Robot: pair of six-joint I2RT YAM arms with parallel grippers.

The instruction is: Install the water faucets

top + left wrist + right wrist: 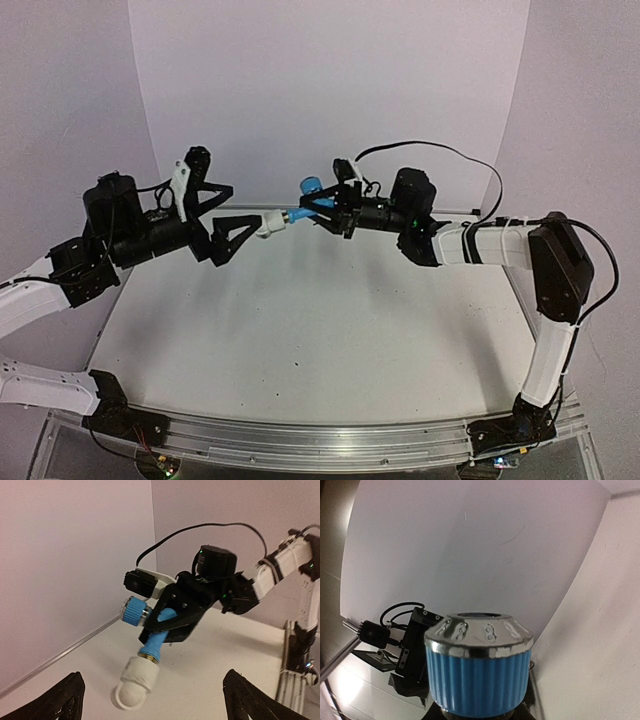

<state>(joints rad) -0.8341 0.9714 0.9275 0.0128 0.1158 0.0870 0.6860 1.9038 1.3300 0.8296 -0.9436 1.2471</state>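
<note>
Counter (300, 330) below, right gripper (322, 210) is clamping the tap (156, 641).
Left gripper (246, 203) is gaping beside tap's white fitting (141, 672): probably light, stiff; pinch its sides.

Robot lab: white backdrop (330, 90), aluminium mounting rail (320, 442).

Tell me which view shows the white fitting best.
Left wrist: the white fitting is large and unobstructed on the end of the blue tap. Top external shows it tiny; right wrist shows only the tap's knob.

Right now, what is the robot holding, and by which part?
The right claw pinches the blue tap around its middle. The left claw is open and holds nothing.
</note>
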